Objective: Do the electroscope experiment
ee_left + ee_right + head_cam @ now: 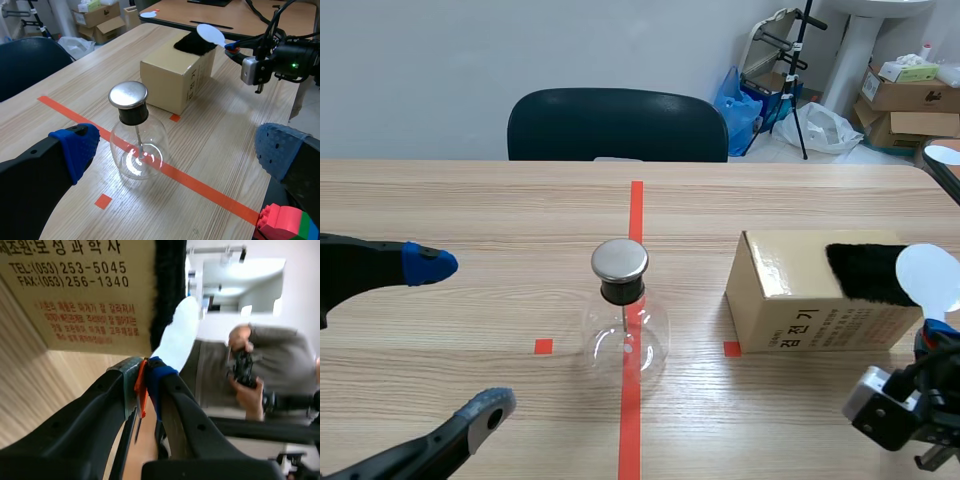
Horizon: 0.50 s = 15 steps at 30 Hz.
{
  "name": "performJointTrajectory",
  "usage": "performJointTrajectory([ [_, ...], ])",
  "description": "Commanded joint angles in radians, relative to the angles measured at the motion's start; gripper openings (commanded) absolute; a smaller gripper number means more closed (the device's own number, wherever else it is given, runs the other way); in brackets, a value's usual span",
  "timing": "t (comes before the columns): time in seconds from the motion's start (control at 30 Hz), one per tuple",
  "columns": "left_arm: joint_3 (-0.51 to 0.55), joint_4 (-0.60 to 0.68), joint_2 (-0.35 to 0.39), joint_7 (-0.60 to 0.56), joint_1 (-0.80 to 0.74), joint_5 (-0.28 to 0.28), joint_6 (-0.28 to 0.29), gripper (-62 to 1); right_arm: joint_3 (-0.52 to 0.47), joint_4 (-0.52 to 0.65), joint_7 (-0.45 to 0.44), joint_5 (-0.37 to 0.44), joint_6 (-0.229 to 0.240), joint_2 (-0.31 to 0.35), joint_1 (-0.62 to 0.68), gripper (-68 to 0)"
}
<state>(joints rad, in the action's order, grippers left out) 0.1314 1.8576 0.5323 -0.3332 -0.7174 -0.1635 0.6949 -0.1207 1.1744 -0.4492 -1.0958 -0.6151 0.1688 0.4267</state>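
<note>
Left end effector (455, 340) sits high over the bench's near left corner, fingers spread wide with nothing between them, pointing toward the middle. On my other side, the right end effector (146, 379) is at the near right corner, fingers pressed onto the handle of a white paddle (928, 278), which it pinches and holds up toward the far edge.

I see the wooden bench (470, 210) across the whole scene, with a dark chair (615, 125) pushed up behind its far edge. A cardboard box (790, 310) with printed lettering stands toward the right edge, just beyond a tape square. The electroscope (623, 325), a round glass flask with a black neck and a flat metal cap, stands upright mid-bench on the orange-red tape line (636, 210), between my left end effector and the box and apart from both. A black fur pad (865, 272) lies on the box's top, at its right end. The paddle's round blade overlaps that fur; I cannot tell whether they touch.
</note>
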Motion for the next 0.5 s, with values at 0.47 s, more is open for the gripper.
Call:
performJointTrajectory([
  [0.47,-0.006,0.031,-0.003,-0.014,0.001,-0.013,0.001,1.4,0.031,0.043,0.135,-0.023,-0.050,-0.003,0.014,-66.5],
])
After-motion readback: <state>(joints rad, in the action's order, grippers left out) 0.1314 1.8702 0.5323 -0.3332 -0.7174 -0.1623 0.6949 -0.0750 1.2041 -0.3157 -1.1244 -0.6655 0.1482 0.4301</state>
